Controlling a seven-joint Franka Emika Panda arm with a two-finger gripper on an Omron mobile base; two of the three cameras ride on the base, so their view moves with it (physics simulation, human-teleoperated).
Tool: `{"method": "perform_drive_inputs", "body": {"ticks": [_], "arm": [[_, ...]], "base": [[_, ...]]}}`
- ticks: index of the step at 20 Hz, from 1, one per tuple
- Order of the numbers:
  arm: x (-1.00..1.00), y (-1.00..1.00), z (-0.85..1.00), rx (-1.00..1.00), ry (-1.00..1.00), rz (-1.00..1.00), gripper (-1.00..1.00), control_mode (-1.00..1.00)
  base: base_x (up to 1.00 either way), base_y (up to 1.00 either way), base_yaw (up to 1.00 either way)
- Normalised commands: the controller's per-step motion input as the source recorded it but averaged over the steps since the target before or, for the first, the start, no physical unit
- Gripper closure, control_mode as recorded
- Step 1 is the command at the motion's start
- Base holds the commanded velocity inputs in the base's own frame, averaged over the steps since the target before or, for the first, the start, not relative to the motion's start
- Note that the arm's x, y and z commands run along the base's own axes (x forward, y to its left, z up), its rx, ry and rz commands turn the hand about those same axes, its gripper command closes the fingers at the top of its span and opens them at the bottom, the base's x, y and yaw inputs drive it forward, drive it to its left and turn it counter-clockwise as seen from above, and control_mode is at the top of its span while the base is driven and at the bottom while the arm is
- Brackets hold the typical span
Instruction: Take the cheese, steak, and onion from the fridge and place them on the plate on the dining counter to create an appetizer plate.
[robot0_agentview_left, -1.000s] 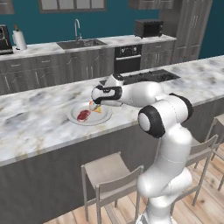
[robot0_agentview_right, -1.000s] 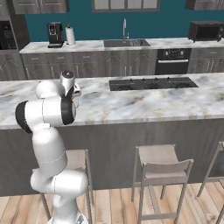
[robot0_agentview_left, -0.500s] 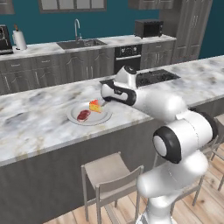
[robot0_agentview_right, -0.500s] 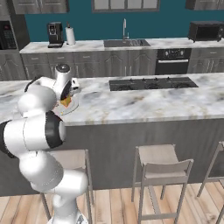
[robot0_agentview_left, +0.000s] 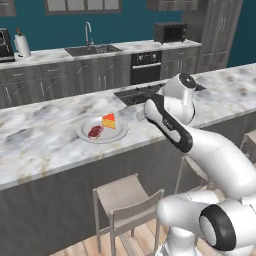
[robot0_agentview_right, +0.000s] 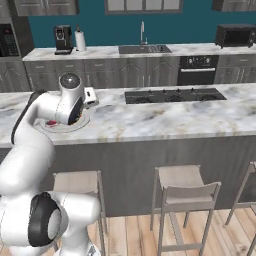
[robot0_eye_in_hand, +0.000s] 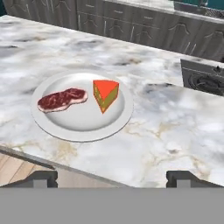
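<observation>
On the marble dining counter (robot0_eye_in_hand: 175, 131) sits the pale round plate (robot0_eye_in_hand: 114, 123). The flat marbled steak (robot0_eye_in_hand: 61, 99) lies on the plate's left half. Beside it on the right stands the yellow-orange cheese (robot0_eye_in_hand: 105, 94), red rind up. From the base I see the same plate (robot0_agentview_left: 116, 134) with steak (robot0_agentview_left: 96, 131) and cheese (robot0_agentview_left: 109, 120). My gripper (robot0_eye_in_hand: 111, 179) hovers over the counter's near edge, back from the plate, open with nothing between its fingertips (robot0_eye_in_hand: 41, 178). The onion and the fridge are out of view.
A black cooktop (robot0_agentview_left: 137, 92) is set into the counter right of the plate. Stools (robot0_agentview_left: 125, 200) stand along the counter's front. The wall counter behind carries a sink (robot0_agentview_left: 92, 50), a microwave (robot0_agentview_left: 170, 31) and a coffee machine (robot0_agentview_right: 62, 37).
The jaws have spread wide and let go of the cheese, which now rests on the plate. The hand has drawn back from the plate toward the cooktop side.
</observation>
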Motion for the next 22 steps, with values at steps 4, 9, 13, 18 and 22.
{"method": "perform_drive_inputs", "body": {"ticks": [4, 9, 13, 18, 22], "arm": [[-1.0, -0.26, 0.31, 0.0, -0.02, -0.23, -1.0, -1.0], [-0.8, -0.01, 0.28, 0.0, 0.0, -0.23, -1.0, -1.0], [-0.62, -0.03, 0.28, 0.0, -0.01, -0.15, -1.0, -1.0], [-0.53, -0.23, 0.16, 0.0, -0.06, -0.02, -1.0, -1.0], [-0.45, -0.3, 0.02, 0.0, -0.13, 0.0, -1.0, -1.0]], "base": [[0.0, 0.0, 0.0], [0.0, 0.0, 0.0], [0.0, 0.0, 0.0], [0.0, 0.0, 0.0], [0.0, 0.0, 0.0]]}}
